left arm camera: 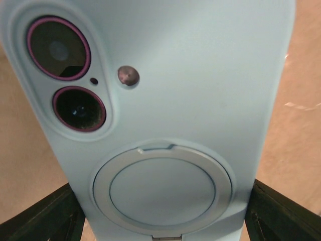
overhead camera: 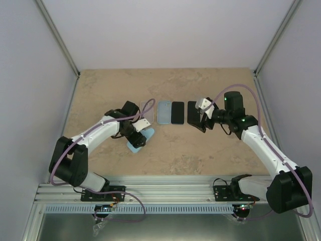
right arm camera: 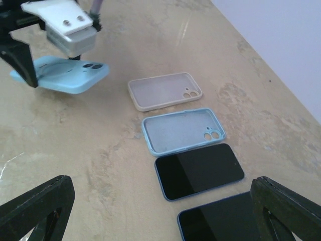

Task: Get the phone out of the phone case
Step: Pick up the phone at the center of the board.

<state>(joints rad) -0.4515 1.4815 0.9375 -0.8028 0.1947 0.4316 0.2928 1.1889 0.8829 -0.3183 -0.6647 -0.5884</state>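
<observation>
Nearest the bases, the left jaws have the cased phone [left arm camera: 165, 100]. Its pale blue back fills the left wrist view, with the lenses [left arm camera: 59, 47] at one end and a ring stand [left arm camera: 163, 188] low down. A dark finger [left arm camera: 50, 221] presses against each long edge, so the jaws stand fairly wide but closed on it. From the right wrist view, the cased phone looks tilted, its far end just clear of the table [right arm camera: 100, 150]. The phone is still seated in its case, screen side down and out of sight.

I judge that the grasp is made and the separating has not begun.

Farther out, the right jaws gape fully with nothing between the fingers [right arm camera: 35, 208]. They hang over the right end of a row that reaches close to the cased phone: a bare phone [right arm camera: 220, 221] closest under them, a second phone [right arm camera: 199, 170], an empty blue case [right arm camera: 183, 131] and a clear case [right arm camera: 165, 90].

The next move seems to need the second arm. The right jaws would have to cross to the left and work on a corner lip of the case, or push the phone through from the lens cut-out. A pinch across the long edges may squeeze the soft case onto the phone, so the left hold may need shifting before anything will slide out.
</observation>
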